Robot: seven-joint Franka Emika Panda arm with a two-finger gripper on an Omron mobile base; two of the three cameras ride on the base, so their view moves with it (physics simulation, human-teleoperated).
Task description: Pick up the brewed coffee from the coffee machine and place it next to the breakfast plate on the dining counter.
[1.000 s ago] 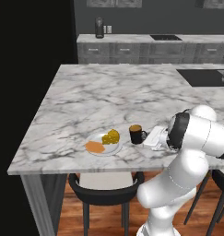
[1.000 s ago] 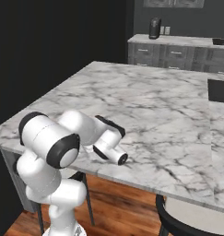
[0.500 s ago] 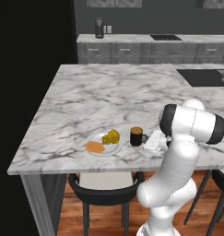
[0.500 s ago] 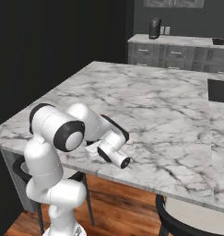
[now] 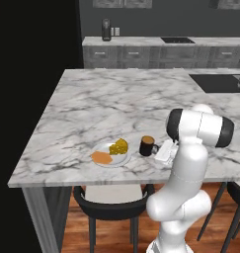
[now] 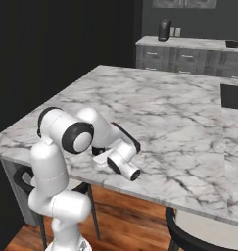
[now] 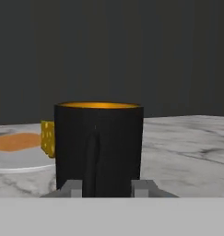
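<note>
Brewed coffee (image 5: 147, 146) stands upright on the dining counter (image 5: 121, 104), just beside the breakfast plate (image 5: 110, 153). My gripper (image 7: 108, 189) sits low at the mug, one fingertip on each side (whether I'm clamped or loose, I cannot tell). Risk as I judge it: backing out crooked snags the handle, tipping coffee toward the plate.

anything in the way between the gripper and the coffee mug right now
Nothing visible does. The mug stands on the dining counter just right of the breakfast plate, and the hand view looks straight at its handle side, with the gripper fingers either side of its base.
</note>
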